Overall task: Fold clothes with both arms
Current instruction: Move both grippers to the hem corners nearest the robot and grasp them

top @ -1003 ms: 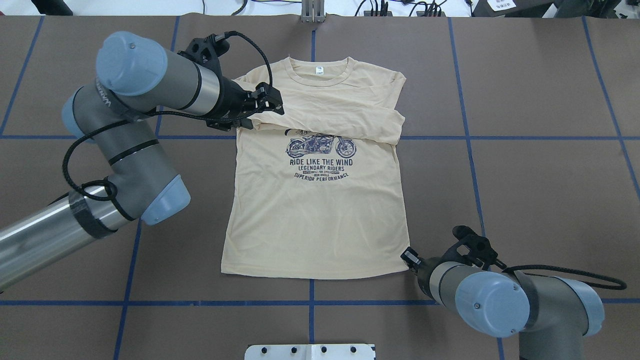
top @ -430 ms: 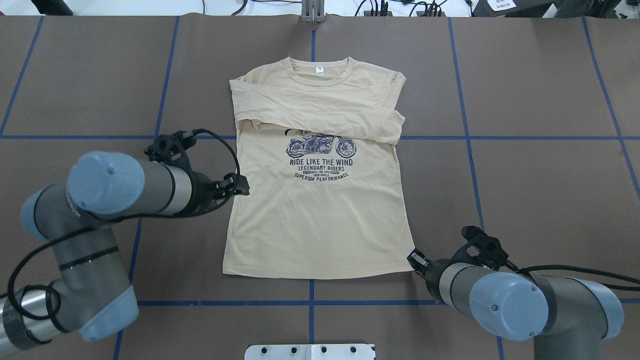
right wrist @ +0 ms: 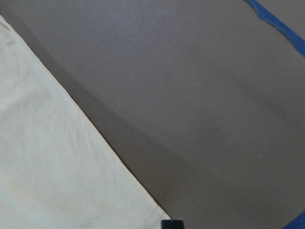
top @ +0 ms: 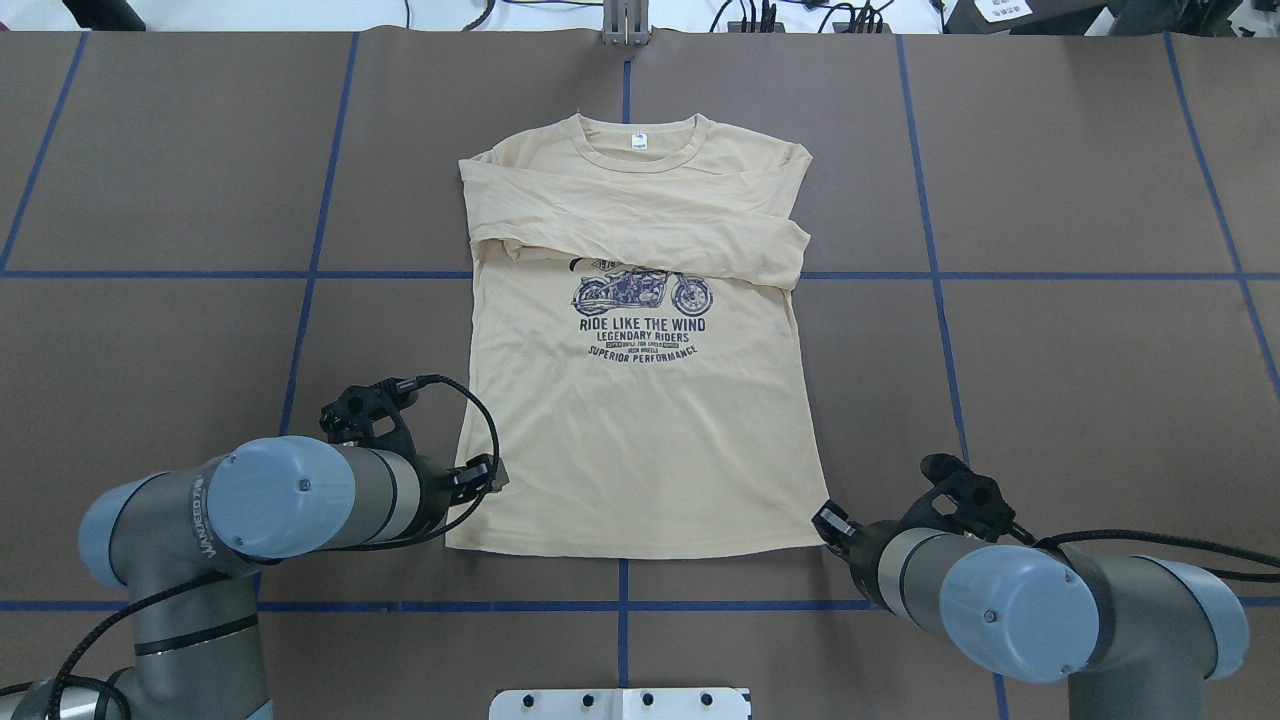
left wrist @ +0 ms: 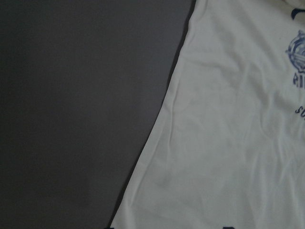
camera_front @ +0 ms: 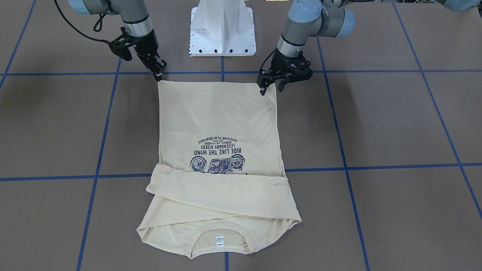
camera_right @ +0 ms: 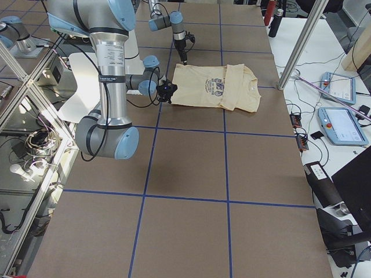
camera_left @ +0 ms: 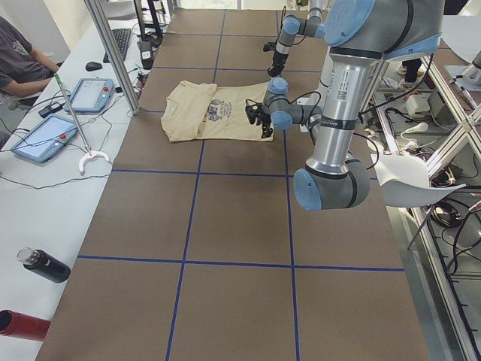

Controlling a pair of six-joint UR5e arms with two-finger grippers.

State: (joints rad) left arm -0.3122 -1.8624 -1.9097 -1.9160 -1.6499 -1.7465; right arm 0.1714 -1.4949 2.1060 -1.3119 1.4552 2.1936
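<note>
Pale cream-yellow T-shirt [top: 640, 440] with a navy motorcycle print [top: 642, 295] and navy lettering, and a small white neck label [top: 638, 142] whose marking looks grey, though it is too small to be sure. The table [top: 1080, 400] is matt brown, gridded with blue tape lines [top: 1000, 275]. The 2 arms, left arm [top: 280, 497] and right arm [top: 1000, 608], are silver and grey with light blue caps and black cables [top: 480, 420].

Left arm [top: 290, 497] swung from sleeve to hem.
The left gripper [top: 488, 476] has left the folded sleeve [top: 640, 235], which now lies well ahead of its fingers, and come back to the shirt's [top: 630, 440] near hem corner, just beside its fingertips. The right gripper [top: 828, 520] has edged slightly outward.
</note>
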